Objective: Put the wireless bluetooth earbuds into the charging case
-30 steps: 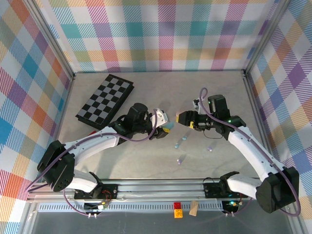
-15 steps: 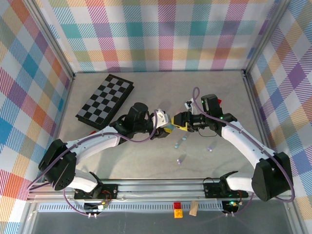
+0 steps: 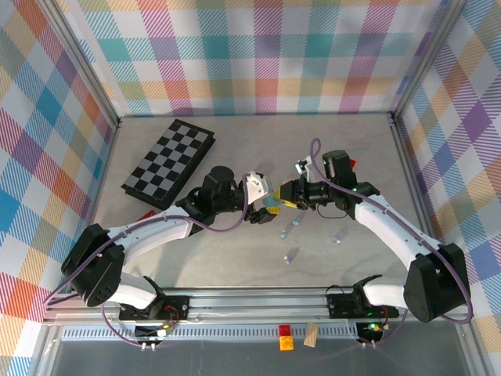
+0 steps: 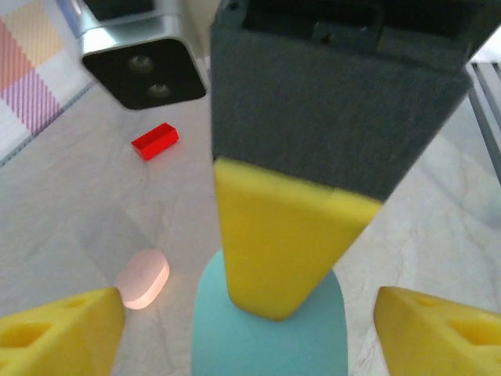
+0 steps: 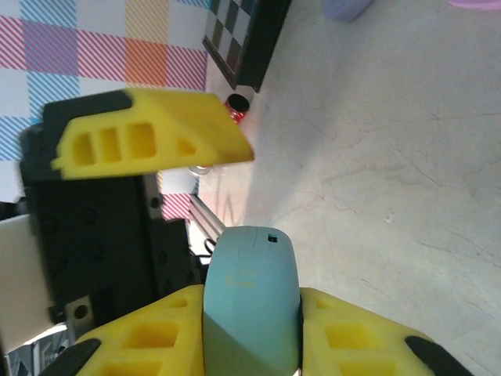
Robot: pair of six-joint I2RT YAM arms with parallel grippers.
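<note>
Earbuds (image 3: pixel 290 256) are lying loose on the tabletop (image 3: pixel 227 262), light blue ones and lavender ones, scattered just right of its middle and toward the near edge. The blue case (image 5: pixel 250 294) is held in the air above the tabletop's middle, just beyond the earbuds. The right gripper (image 5: pixel 252 341) is clamping it between its yellow pads. The left gripper (image 4: pixel 249 333) is facing it from the left, with its fingers standing wide apart on either side of the blue case and not touching it. I cannot tell whether the case's lid is open. A pink case (image 4: pixel 142 278) is lying flat on the tabletop near the blue case, apart from it. A red block (image 4: pixel 155 141) is resting farther toward the right edge. A checkerboard (image 3: pixel 168 160) is lying toward the far left corner.
</note>
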